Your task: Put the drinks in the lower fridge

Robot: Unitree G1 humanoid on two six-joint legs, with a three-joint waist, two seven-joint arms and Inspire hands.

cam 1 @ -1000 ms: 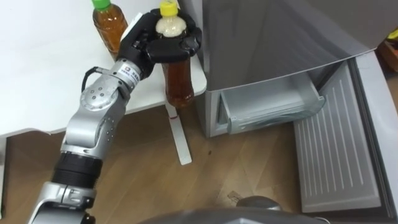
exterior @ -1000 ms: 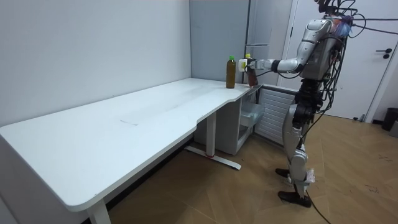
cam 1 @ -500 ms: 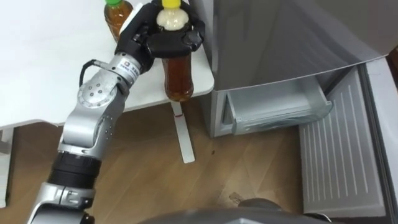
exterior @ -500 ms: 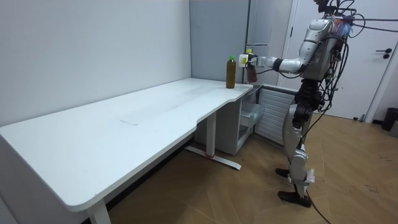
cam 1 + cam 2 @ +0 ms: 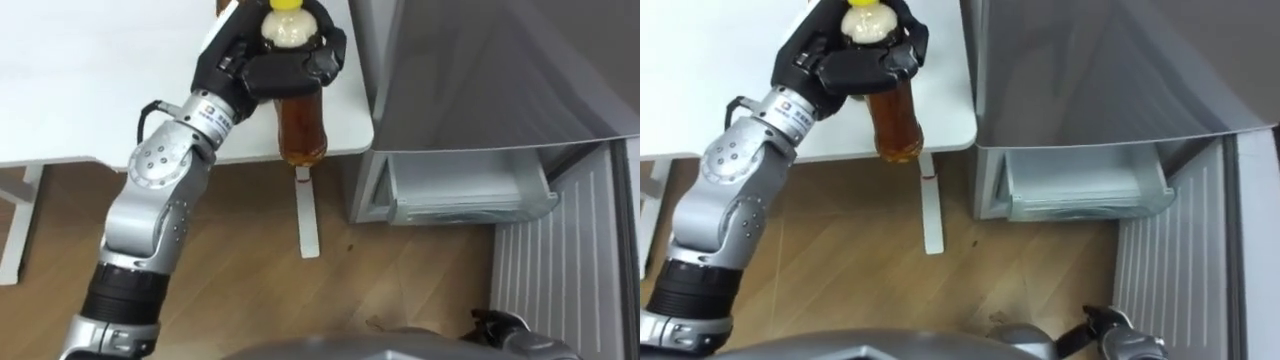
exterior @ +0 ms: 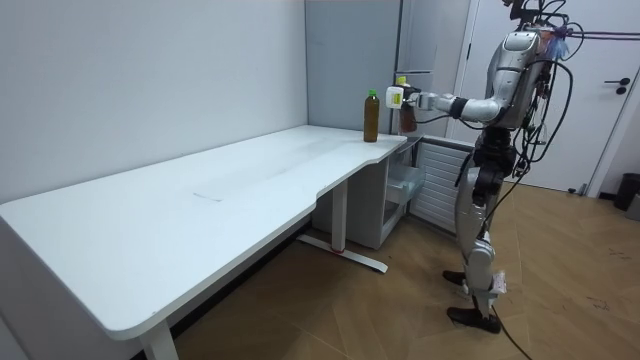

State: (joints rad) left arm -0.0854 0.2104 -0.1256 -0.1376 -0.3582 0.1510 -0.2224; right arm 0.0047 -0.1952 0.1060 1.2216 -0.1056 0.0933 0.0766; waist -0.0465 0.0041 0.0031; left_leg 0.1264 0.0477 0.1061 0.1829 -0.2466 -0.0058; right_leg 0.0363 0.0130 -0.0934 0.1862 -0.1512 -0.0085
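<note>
A tea bottle [image 5: 302, 130] with a yellow cap hangs above the corner of the white table [image 5: 90, 90]. My left hand [image 5: 268, 62] is shut on its neck and shoulder from the side; the same hand [image 5: 845, 55] and bottle [image 5: 892, 125] show in the right eye view. A second tea bottle [image 6: 371, 116] with a green cap stands upright on the table near that corner. The grey fridge [image 5: 480, 70] is to the right, its lower drawer [image 5: 465, 188] pulled open. My right hand [image 5: 1118, 338] shows low at the bottom edge.
The fridge's lower door [image 5: 560, 270] swings open toward the right, ribbed inside. A white table leg and foot [image 5: 306, 210] stand on the wood floor below the bottle. In the room view I stand beside the table's far end, in front of the fridge [image 6: 400, 50].
The left hand has lifted the bottle a little higher over the table corner. The eye view has shifted, and the right hand has come into sight at the bottom.
</note>
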